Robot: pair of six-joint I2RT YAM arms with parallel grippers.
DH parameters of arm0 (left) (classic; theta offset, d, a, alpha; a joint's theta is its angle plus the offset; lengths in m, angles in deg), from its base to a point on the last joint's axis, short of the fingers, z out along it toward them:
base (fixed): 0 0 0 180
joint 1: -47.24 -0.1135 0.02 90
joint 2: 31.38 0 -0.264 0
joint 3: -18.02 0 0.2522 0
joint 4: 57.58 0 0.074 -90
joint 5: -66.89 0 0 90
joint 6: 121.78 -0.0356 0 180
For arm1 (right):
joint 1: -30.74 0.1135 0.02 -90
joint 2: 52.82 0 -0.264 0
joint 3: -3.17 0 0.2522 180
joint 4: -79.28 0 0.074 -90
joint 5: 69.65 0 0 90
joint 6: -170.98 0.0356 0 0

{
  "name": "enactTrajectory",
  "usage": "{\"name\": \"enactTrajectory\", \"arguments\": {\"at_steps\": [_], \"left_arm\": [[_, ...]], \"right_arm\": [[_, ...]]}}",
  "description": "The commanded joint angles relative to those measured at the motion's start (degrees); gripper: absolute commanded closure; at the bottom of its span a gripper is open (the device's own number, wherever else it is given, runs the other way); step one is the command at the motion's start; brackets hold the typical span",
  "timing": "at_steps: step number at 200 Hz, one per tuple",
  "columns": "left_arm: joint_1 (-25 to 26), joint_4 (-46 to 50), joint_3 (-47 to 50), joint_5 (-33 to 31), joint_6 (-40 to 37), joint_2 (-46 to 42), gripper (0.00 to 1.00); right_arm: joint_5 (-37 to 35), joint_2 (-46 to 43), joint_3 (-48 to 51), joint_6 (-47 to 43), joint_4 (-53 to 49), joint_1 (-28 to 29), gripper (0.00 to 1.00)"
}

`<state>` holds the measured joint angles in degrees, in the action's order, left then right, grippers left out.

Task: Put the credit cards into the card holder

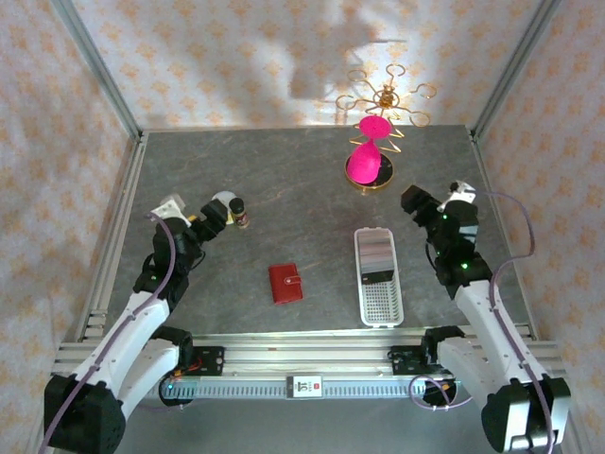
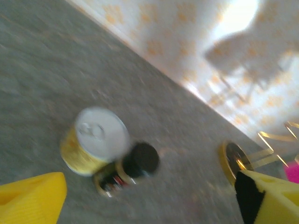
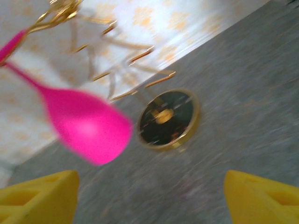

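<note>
Currently wide open, empty: left gripper [image 2: 149, 191] facing a tin can [image 2: 96, 140], right gripper [image 3: 149, 193] facing a pink utensil [image 3: 86, 126]. Red card holder [image 1: 285, 283] closed, near centre; credit cards [image 1: 378, 257] in white tray [image 1: 379, 307] to its right. Grey table [image 1: 302, 180], patterned walls [image 1: 236, 66].

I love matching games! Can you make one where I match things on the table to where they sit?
Things:
1. card holder
2. white tray
3. gold stand
4. yellow can

Places:
A. nearest the back wall
B. middle of the table
C. left side, beside a dark little bottle
D. just right of the card holder

Pairs: 1-B, 2-D, 3-A, 4-C
</note>
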<state>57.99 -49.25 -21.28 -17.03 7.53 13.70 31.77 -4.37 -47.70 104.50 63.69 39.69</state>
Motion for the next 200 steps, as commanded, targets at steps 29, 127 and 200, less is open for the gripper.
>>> {"name": "enactTrajectory", "arguments": {"at_steps": [29,127,200], "left_arm": [[5.62,11.80,1.70,8.22,5.07,-5.80,0.22],[19.28,7.93,10.46,8.68,13.67,-4.20,0.39],[22.81,6.14,10.83,6.98,15.10,0.97,0.43]], "right_arm": [[1.42,3.27,-6.49,3.19,-11.37,19.08,0.35],[-0.65,26.83,-5.91,11.04,0.50,43.66,0.84],[-1.83,39.58,-9.00,12.73,4.52,47.48,0.98]]}}
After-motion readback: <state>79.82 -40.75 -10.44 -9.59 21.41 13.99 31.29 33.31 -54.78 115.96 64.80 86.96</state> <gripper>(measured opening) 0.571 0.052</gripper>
